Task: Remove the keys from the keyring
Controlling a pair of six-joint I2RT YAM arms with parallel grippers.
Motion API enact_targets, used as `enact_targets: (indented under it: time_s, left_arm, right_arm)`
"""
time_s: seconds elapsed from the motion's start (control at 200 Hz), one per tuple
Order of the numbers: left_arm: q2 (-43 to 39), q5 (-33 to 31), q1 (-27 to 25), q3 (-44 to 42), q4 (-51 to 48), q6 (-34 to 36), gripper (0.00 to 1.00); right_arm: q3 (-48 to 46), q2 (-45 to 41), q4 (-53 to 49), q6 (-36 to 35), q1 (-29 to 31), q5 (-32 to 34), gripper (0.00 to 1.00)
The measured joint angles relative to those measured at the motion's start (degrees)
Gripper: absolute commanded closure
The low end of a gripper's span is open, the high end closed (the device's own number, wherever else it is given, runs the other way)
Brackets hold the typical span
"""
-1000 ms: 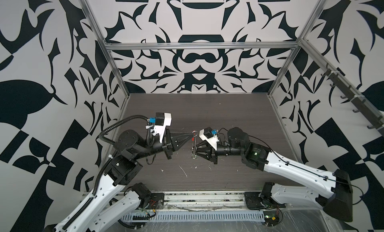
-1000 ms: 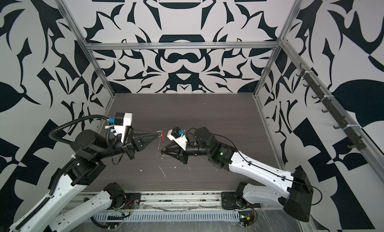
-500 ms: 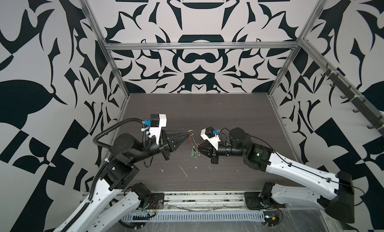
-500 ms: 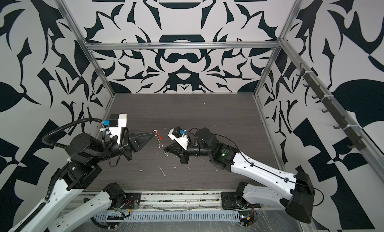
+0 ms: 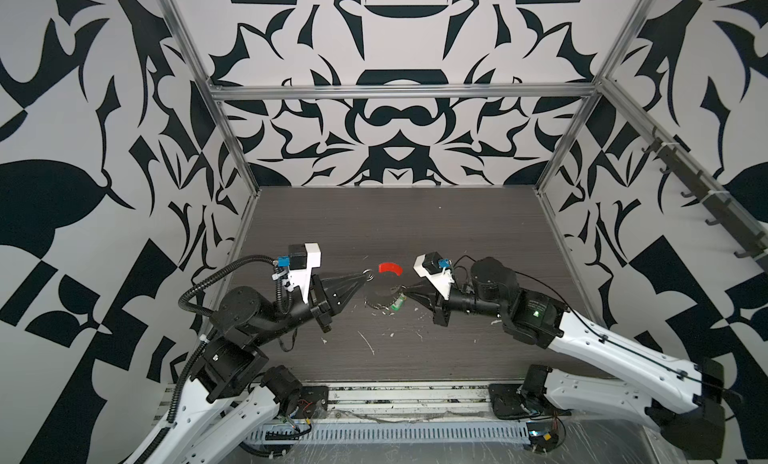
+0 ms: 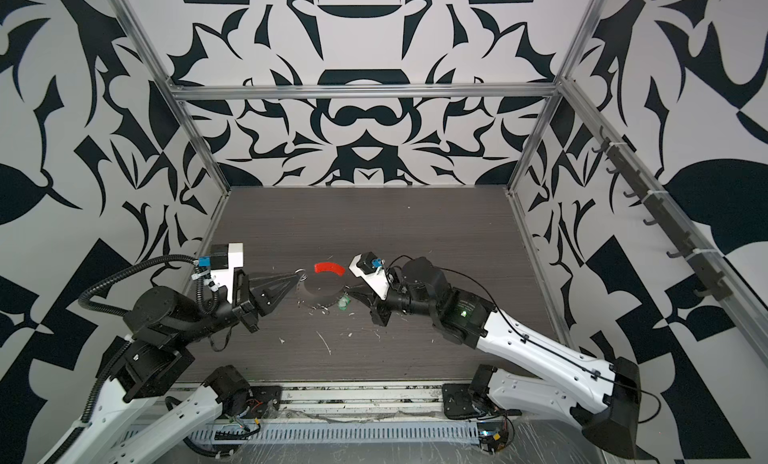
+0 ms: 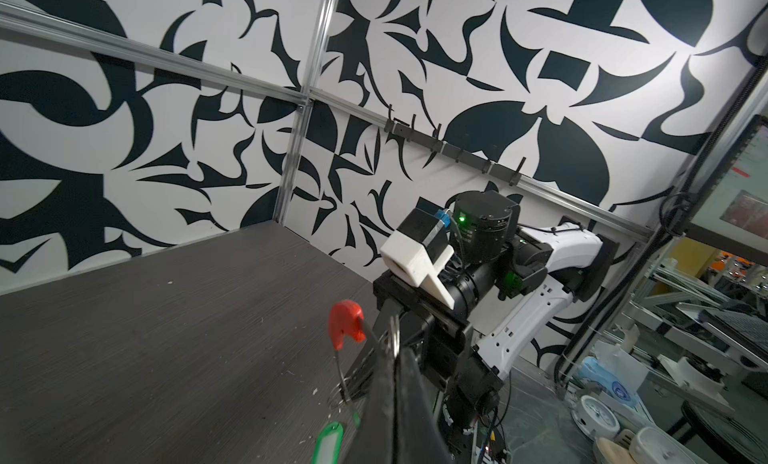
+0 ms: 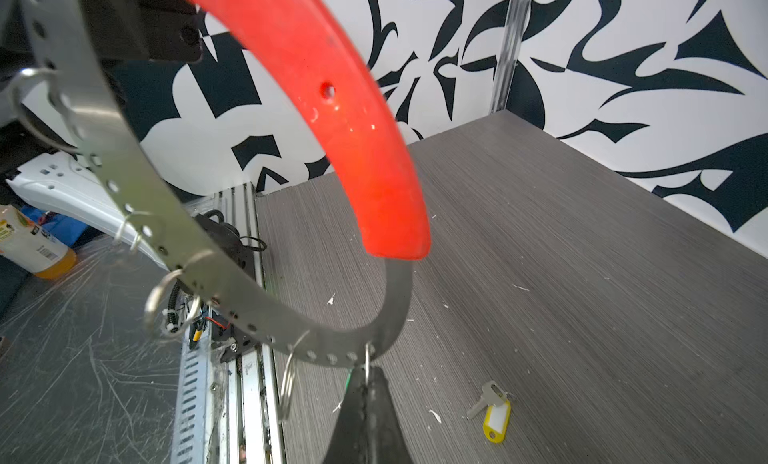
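Steel keyring [image 8: 224, 287] seemed light and springy; left tool [image 5: 364, 276] and right tool [image 8: 368, 378] each gripped, fully closed, a slippery small ring [image 8: 367, 363].

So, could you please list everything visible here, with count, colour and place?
keyring: one, grey hoop with red segment, held up above the table
split rings: several, silver, strung along the hoop
green key tag: one, green, hanging below the hoop
yellow key tag: one, yellow, lying on the table, off the hoop
key: one, silver, beside the yellow key tag
scraps: many, white, scattered on the table
table: one, dark grey woodgrain, under everything
hook rail: one, dark, right-hand wall
left gripper: one, black, shut on a split ring at the hoop
right gripper: one, black, shut on the green key tag's ring
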Motion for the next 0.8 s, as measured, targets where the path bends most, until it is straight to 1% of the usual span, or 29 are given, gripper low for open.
enact_targets:
  time_s: [0.125, 0.14, 0.155, 0.27, 0.37, 0.44, 0.575, 0.8]
  left_arm:
    - [-2.86, -4.68, 0.00, -1.25, -3.63, -0.02, 0.62]
    - [-3.15, -5.22, 0.00, -1.33, -4.15, -0.85, 0.60]
    - [-3.41, -5.88, 0.00, -1.38, -4.66, -0.13, 0.59]
    - [-4.61, -10.91, 0.00, -1.42, -7.52, -1.01, 0.48]
    - [-4.72, -14.91, 0.00, -1.42, -9.31, -1.18, 0.44]
    - [-4.46, -15.85, 0.00, -1.40, -9.94, -1.05, 0.43]
    - [-1.70, -15.26, 0.00, 0.04, -10.51, -0.68, 0.41]
    - [4.46, -11.93, 0.00, 3.65, -11.21, 0.00, 0.39]
  right_arm:
    - [3.19, 0.39, -1.88, -1.05, -0.11, 0.15, 1.00]
    - [3.56, 0.42, -2.01, -1.18, -0.09, 0.17, 1.00]
    - [3.89, 0.42, -2.08, -1.20, -0.09, 0.15, 1.00]
    - [6.12, 0.52, -3.48, -1.68, -0.11, 0.22, 1.00]
    - [7.56, 1.25, -4.59, -1.84, -0.11, 0.00, 1.00]
    - [8.44, 2.12, -5.38, -1.86, -0.11, -0.42, 1.00]
    - [11.37, 4.98, -9.01, -1.77, -0.11, -0.37, 1.00]
    - [19.21, 13.35, -18.84, -0.50, -0.11, 1.18, 1.00]
